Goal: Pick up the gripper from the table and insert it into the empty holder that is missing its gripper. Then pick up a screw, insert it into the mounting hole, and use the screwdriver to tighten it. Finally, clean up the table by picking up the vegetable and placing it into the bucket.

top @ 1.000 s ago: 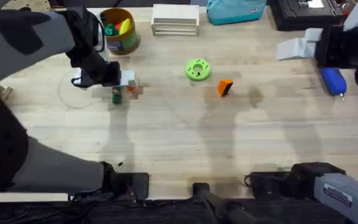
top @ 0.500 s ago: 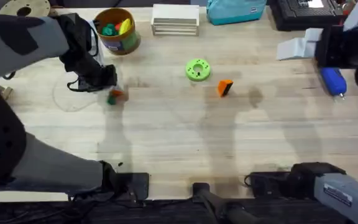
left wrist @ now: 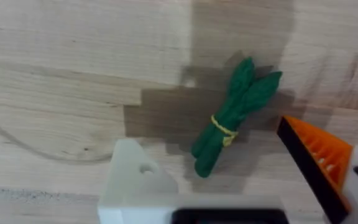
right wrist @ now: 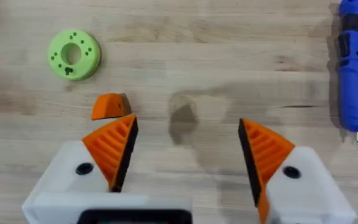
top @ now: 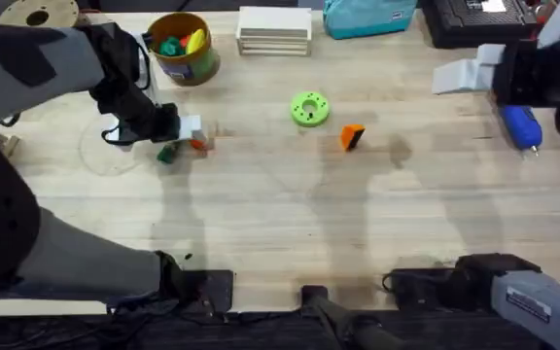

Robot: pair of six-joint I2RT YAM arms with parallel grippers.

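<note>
Pale wood-grain table (left wrist: 73, 74); glossy blue plastic screwdriver (right wrist: 357, 68).

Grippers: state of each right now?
Left gripper: jaws open, holding nothing, over the dark-green toy leafy bundle; one jaw lacks its orange pad.
Right gripper: jaws open, empty.

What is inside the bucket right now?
The bucket holds a green piece and a yellow toy piece, both lying below the rim. Anything deeper is hidden by its wall. The vegetable lies on the table.
</note>
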